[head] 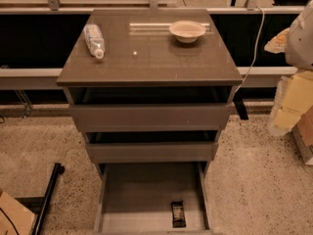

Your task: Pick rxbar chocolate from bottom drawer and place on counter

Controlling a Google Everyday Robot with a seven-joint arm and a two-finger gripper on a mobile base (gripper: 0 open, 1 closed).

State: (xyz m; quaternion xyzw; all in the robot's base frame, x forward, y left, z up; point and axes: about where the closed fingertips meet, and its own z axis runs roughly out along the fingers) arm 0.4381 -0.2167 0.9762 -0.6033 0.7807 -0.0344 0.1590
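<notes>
The rxbar chocolate (178, 214), a small black bar with pale lettering, lies flat on the floor of the bottom drawer (132, 199), near its front right corner. The bottom drawer is pulled wide open. The counter (151, 58) is the glossy grey-brown top of the cabinet. My gripper is open, its yellowish fingers beside a pale rounded part (301, 38) at the right edge, level with the counter and well away from the bar.
A clear plastic bottle (94, 39) lies on the counter's left side and a beige bowl (187, 31) stands at its back right. The two upper drawers (149, 116) are slightly open. My gripper's yellowish fingers show at the right; a black bar (49, 195) lies on the floor at the left.
</notes>
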